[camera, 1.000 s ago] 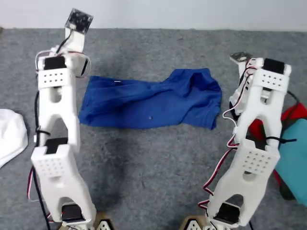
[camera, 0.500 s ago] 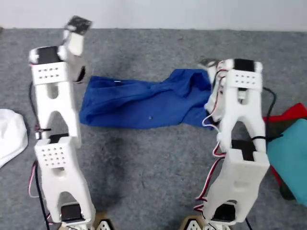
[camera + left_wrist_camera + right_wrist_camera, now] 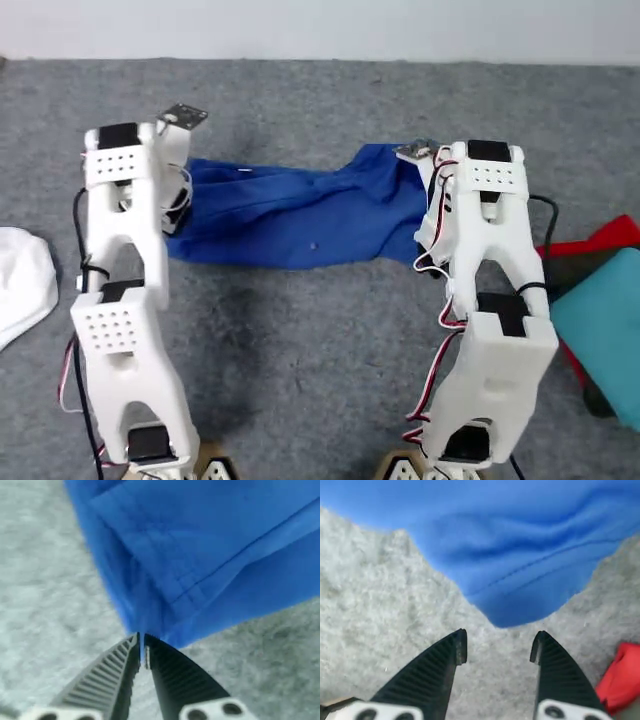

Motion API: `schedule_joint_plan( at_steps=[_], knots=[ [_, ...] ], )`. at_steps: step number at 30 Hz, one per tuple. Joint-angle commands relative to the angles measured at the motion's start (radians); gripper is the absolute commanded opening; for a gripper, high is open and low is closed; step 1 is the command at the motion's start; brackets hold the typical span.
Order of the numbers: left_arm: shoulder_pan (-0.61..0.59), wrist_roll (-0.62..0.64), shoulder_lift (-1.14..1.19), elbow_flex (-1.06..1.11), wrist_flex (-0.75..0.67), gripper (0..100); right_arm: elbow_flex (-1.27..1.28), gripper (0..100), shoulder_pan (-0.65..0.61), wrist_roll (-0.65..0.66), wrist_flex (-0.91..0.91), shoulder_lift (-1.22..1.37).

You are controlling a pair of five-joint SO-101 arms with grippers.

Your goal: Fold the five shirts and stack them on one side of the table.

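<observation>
Both arms have swung inward over the last second, the right one leaving the red garment (image 3: 610, 235) to come over the shirt's end. At this moment the left end effector (image 3: 141, 652) is closed but empty at the very edge of the blue shirt (image 3: 200, 555), with creases in the cloth running to its tips. The right end effector (image 3: 500, 641) stands open, its jaws straddling a rounded corner of the hem just ahead without touching it. The shirt lies crumpled and stretched sideways between the two arms on the grey surface (image 3: 320, 350), with a white garment (image 3: 20, 285) well off to the left and a teal one (image 3: 605, 335) beside the red. To do this step well, the right arm probably needs to settle lower and take a deeper bite of the hem before closing. Once the left one has a grip too, both ends can be lifted together and the cloth drawn taut, so the wrinkles come out before any fold.
</observation>
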Motion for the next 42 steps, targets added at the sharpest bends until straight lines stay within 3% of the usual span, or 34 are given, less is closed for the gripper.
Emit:
schedule_joint_plan(
  at_steps=[1, 11, 17, 25, 34, 42],
  knots=[
    [0.014, 0.014, 0.000, -0.033, -0.015, 1, -0.069, 22.3, -0.045, -0.005, -0.008, 0.021],
    [0.037, 0.068, 0.152, -0.124, -0.092, 2, -0.347, 21.4, -0.113, -0.011, -0.004, 0.222],
    [0.037, 0.069, 0.275, -0.229, -0.044, 2, -0.453, 1.0, -0.061, -0.009, 0.056, 0.358],
    [0.037, 0.069, 0.330, -0.417, 0.034, 1, -0.555, 0.9, -0.012, -0.005, 0.113, 0.421],
    [0.035, 0.069, 0.298, -0.397, 0.035, 1, -0.555, 0.9, -0.018, -0.003, 0.160, 0.418],
    [0.055, 0.063, 0.201, -0.157, 0.035, 1, -0.551, 0.8, -0.005, 0.074, 0.180, 0.406]
  ],
)
